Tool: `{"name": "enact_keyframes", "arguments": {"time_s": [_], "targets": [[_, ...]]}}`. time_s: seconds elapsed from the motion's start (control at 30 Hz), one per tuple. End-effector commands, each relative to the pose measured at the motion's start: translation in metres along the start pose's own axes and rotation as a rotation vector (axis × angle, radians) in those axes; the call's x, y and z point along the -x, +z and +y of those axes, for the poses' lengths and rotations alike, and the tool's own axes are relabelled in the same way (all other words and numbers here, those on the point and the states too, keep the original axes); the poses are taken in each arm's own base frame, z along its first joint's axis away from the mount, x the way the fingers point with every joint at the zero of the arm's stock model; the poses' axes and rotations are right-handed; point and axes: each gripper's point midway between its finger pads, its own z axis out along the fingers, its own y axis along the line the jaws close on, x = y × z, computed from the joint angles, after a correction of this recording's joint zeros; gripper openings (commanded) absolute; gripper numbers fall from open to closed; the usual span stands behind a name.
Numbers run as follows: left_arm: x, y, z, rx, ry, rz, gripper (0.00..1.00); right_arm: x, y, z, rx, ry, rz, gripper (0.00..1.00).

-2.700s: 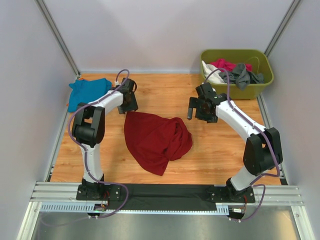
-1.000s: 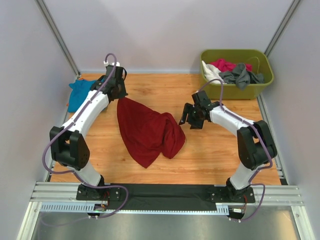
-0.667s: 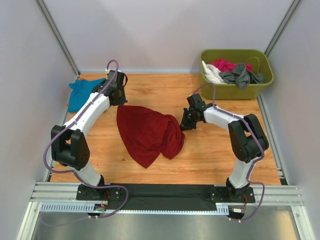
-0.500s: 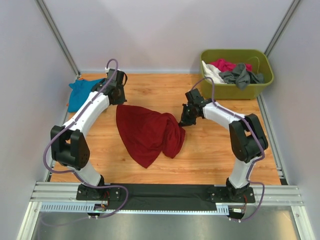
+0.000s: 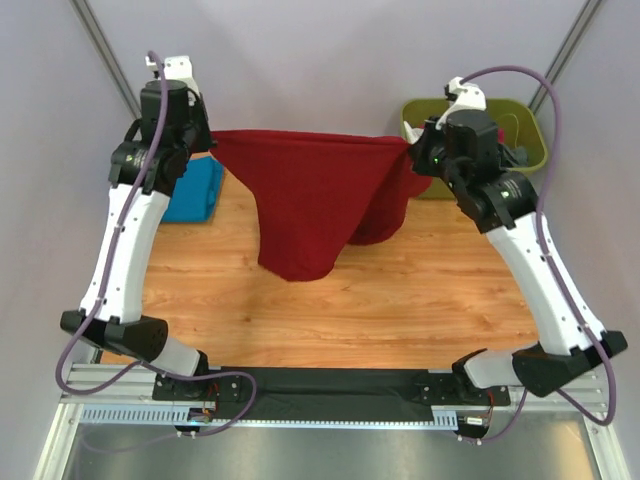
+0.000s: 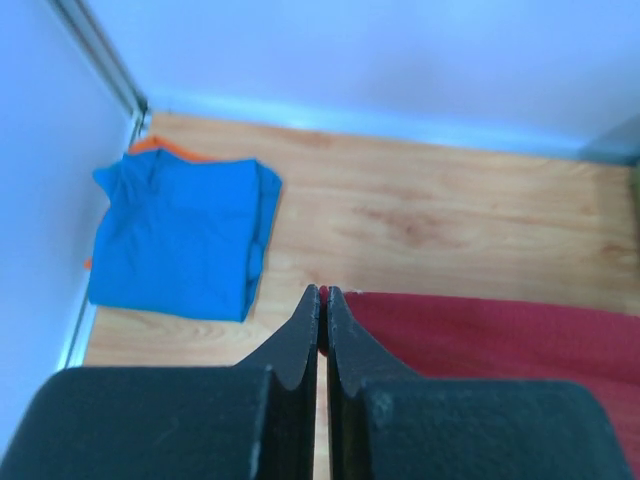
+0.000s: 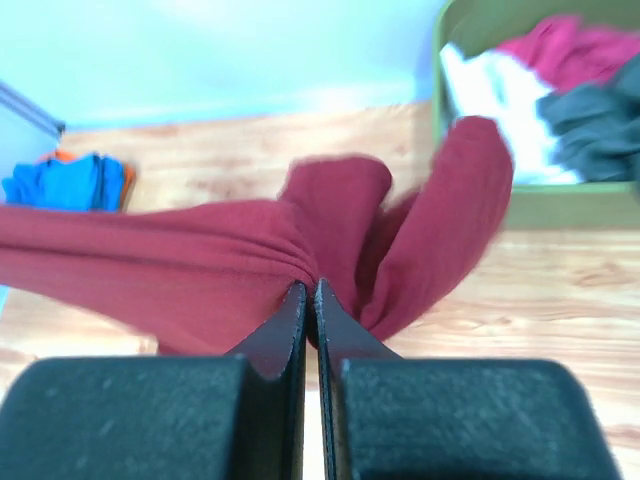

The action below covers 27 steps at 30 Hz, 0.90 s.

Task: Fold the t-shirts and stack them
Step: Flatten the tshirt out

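The dark red t-shirt (image 5: 310, 195) hangs in the air, stretched between both raised arms, its lower part drooping towards the table. My left gripper (image 5: 207, 137) is shut on its left top corner (image 6: 345, 305), and my right gripper (image 5: 415, 155) is shut on a bunched part (image 7: 300, 265) of its right side. A loose fold of red cloth (image 7: 450, 220) dangles beside the right jaws. The teal-blue t-shirt (image 5: 190, 190) lies folded on the table at the far left, partly behind the left arm; the left wrist view shows the blue t-shirt (image 6: 180, 240) flat by the wall.
An olive-green bin (image 5: 530, 150) at the back right holds pink, white and grey garments (image 7: 560, 90). Grey walls with metal posts (image 5: 105, 45) close in the wooden table (image 5: 400, 310) on three sides. A black rail (image 5: 340, 385) carries the arm bases at the near edge.
Both arms have risen high and lifted the red shirt off the table, spreading it between them. The right gripper closed on the shirt's right side during the last second.
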Motion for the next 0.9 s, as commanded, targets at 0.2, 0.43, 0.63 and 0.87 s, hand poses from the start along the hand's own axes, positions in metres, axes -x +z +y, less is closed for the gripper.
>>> {"name": "enact_keyframes", "arguments": {"time_s": [0.2,0.43,0.63,0.87], "targets": [[0.029,-0.063,0.032,0.061,0.075,-0.084,0.0,-0.001,-0.038,-0.03,-0.092,-0.103,0.014,0.0],[-0.049,-0.048,0.025,-0.001,0.094,0.094,0.0,-0.144,-0.023,-0.048,-0.085,0.05,0.317,0.0],[-0.154,-0.022,0.017,-0.018,0.007,0.344,0.0,-0.209,-0.011,-0.059,-0.124,0.094,0.475,0.0],[-0.137,0.044,0.007,0.006,0.048,0.351,0.0,-0.15,0.05,-0.046,-0.142,-0.091,0.404,0.0]]}}
